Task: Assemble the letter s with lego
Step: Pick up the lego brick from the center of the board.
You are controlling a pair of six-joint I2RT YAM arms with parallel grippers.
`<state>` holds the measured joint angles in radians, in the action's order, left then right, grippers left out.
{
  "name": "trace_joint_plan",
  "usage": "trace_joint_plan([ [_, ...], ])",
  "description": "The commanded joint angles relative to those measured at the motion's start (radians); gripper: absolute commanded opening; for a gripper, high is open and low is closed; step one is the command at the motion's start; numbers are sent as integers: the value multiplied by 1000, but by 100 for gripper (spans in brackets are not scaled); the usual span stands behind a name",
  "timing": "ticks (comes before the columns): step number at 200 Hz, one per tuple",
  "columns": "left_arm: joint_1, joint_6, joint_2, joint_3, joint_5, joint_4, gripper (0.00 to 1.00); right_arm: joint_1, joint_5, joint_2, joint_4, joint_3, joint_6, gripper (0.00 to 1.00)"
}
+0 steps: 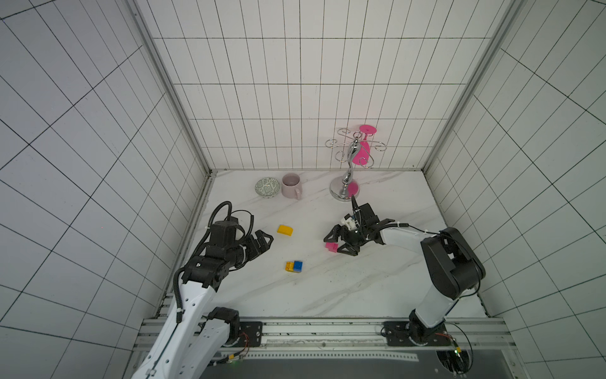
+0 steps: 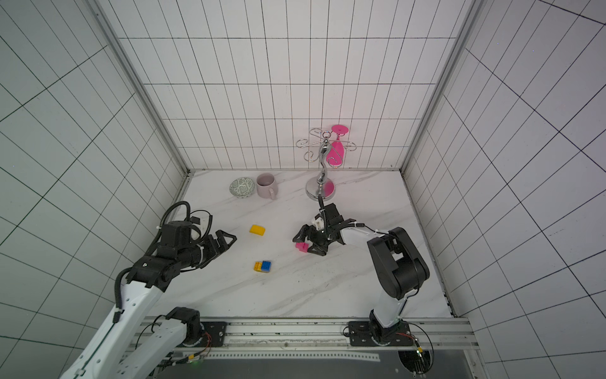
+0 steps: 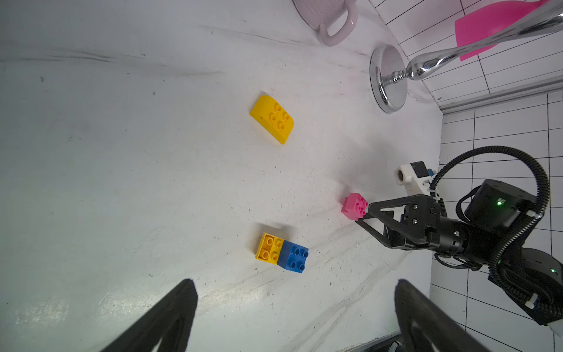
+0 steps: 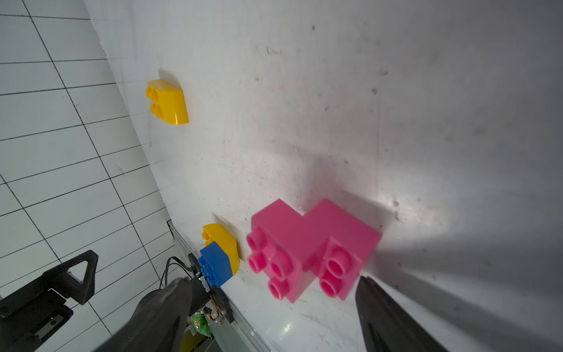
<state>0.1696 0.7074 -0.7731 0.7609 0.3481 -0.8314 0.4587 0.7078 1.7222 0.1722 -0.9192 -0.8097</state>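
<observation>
Found the right gripper (image 1: pixel 331 244) spread wide on either side of the two joined pink bricks (image 4: pixel 304 243), which lay on the marble table (image 1: pixel 377 279); one finger sat just beside them and the other well clear, so gripped nothing. Saw the left gripper (image 1: pixel 267 244) parted fully as well and empty, hovering over the table's left side. Noted the rest of the lego apart: a lone yellow brick (image 1: pixel 284 230) toward the mug (image 1: pixel 291 185), and a yellow-and-blue pair (image 1: pixel 293 266) nearer the front.
</observation>
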Motion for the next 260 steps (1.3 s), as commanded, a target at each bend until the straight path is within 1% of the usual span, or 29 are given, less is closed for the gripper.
trace_joint_plan([
  [1,4,-10,15,11,-17,-3,98,1,-101,-70,193,-23,163,89],
  [22,4,-6,18,0,-14,1,98,45,-282,-123,393,-117,514,88],
  [29,3,-1,20,-6,-13,6,98,59,-321,-131,423,-132,626,88],
  [42,2,9,23,-20,-4,18,98,76,-356,-132,444,-140,788,87],
  [55,0,22,22,-33,4,32,98,87,-327,-127,439,-144,898,86],
  [70,-2,31,24,-43,13,48,98,101,-264,-114,422,-140,1035,83],
  [84,-2,33,21,-46,14,54,98,129,-321,-95,398,-138,1110,81],
  [100,-2,32,19,-48,16,55,98,145,-328,-55,400,-149,1205,80],
  [114,-2,29,20,-48,17,53,98,158,-353,-20,401,-160,1257,80],
  [134,-2,20,26,-49,12,39,98,178,-420,10,383,-168,1299,79],
  [152,-2,22,29,-51,14,37,98,183,-476,29,353,-175,1301,79],
  [178,-3,19,25,-51,13,42,98,183,-521,43,324,-186,1301,79],
  [211,-2,18,27,-50,11,42,98,179,-542,64,309,-203,1303,78],
  [220,-2,18,28,-51,12,42,99,174,-538,76,318,-216,1309,76],
  [237,-2,17,26,-51,10,43,98,167,-523,99,339,-243,1322,69],
  [260,-2,17,24,-52,8,46,98,161,-509,118,360,-266,1334,67],
])
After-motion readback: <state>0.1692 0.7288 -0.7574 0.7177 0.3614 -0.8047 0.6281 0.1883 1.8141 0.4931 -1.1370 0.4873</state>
